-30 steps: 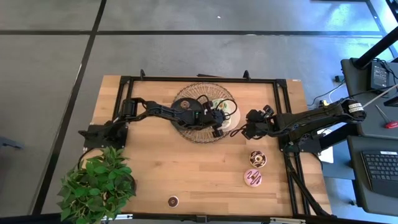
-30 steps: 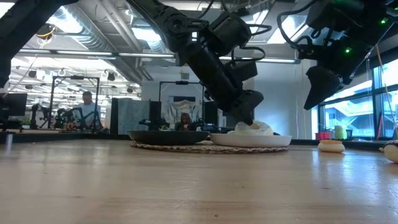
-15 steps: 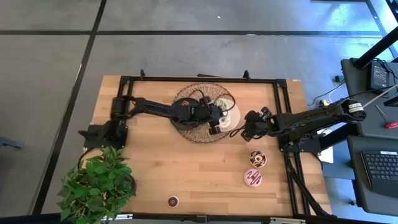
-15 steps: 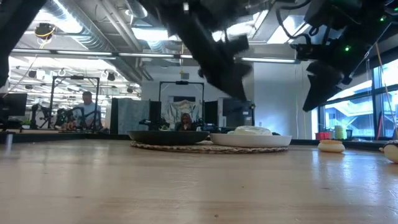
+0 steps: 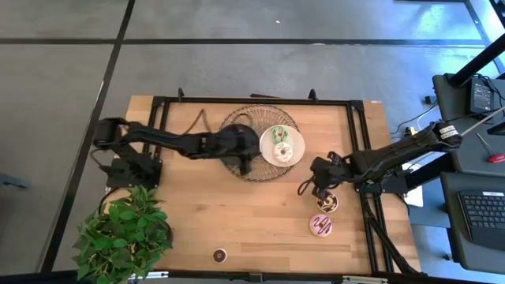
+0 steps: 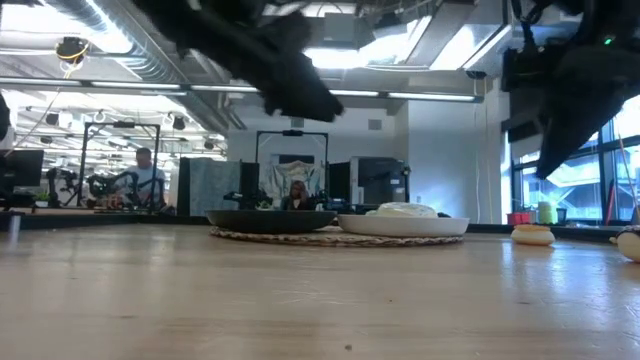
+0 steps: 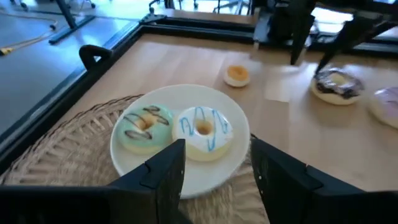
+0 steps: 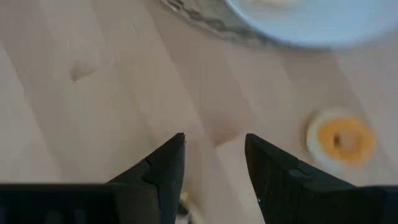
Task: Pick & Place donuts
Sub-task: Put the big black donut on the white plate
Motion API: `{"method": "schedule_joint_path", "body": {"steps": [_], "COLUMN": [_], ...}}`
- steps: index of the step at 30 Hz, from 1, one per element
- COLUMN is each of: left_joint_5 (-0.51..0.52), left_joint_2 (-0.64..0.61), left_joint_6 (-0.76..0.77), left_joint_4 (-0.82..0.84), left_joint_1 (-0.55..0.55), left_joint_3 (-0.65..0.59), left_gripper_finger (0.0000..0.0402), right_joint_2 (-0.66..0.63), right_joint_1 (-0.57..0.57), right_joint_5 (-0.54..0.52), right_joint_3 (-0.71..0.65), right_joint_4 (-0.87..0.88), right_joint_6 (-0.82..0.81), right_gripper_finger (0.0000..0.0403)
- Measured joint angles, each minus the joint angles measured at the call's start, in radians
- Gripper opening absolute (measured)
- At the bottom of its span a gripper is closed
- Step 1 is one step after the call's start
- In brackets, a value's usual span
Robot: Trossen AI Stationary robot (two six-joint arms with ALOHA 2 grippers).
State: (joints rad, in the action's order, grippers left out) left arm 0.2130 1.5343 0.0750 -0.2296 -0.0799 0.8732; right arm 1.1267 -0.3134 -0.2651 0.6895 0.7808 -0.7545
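Note:
On the white plate (image 7: 180,158) lie a green-iced donut (image 7: 142,126) and a cream donut (image 7: 203,128) with blue stripes; the plate (image 5: 282,146) rests on a round wicker mat (image 5: 256,170). My left gripper (image 5: 248,160) hovers open above the mat, left of the plate, its fingers (image 7: 166,177) holding nothing. My right gripper (image 5: 319,180) hangs open just above the chocolate-sprinkled donut (image 5: 327,203). A pink-striped donut (image 5: 320,226) lies nearer the front edge. A mini orange donut (image 8: 341,138) lies beside the right gripper (image 8: 214,162), and a mini brown one (image 5: 219,255) sits near the front edge.
A black plate (image 6: 268,219) shares the wicker mat with the white plate (image 6: 403,225). A potted plant (image 5: 122,237) stands at the near left corner. Bare wood lies between the mat and the front edge. People sit in the room beyond the table.
My left gripper has let go of the cream donut, which stays on the white plate, and has risen and drawn back toward the table's left edge. My right gripper has moved toward the near edge, closer to the chocolate-sprinkled donut.

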Motion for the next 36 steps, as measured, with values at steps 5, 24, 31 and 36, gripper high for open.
{"method": "schedule_joint_path", "body": {"steps": [5,24,31,36], "left_joint_5": [0.003,0.001,0.002,0.002], "left_joint_2": [-0.131,-0.171,-0.172,-0.172], "left_joint_6": [0.066,0.021,-0.018,-0.018], "left_joint_4": [-0.036,0.000,-0.002,-0.002], "left_joint_1": [0.005,0.093,0.093,0.093], "left_joint_3": [-0.117,-0.153,-0.152,-0.152], "left_gripper_finger": [0.0175,0.0177,0.0180,0.0177], "right_joint_2": [0.000,0.111,0.202,0.259], "right_joint_1": [-0.087,-0.285,-0.289,-0.289], "right_joint_5": [0.015,0.108,0.126,0.148], "right_joint_3": [0.044,0.042,0.042,0.042], "right_joint_4": [0.124,0.200,0.197,0.197], "right_joint_6": [-0.287,-0.677,-0.683,-0.708], "right_gripper_finger": [0.0170,0.0170,0.0170,0.0170]}}
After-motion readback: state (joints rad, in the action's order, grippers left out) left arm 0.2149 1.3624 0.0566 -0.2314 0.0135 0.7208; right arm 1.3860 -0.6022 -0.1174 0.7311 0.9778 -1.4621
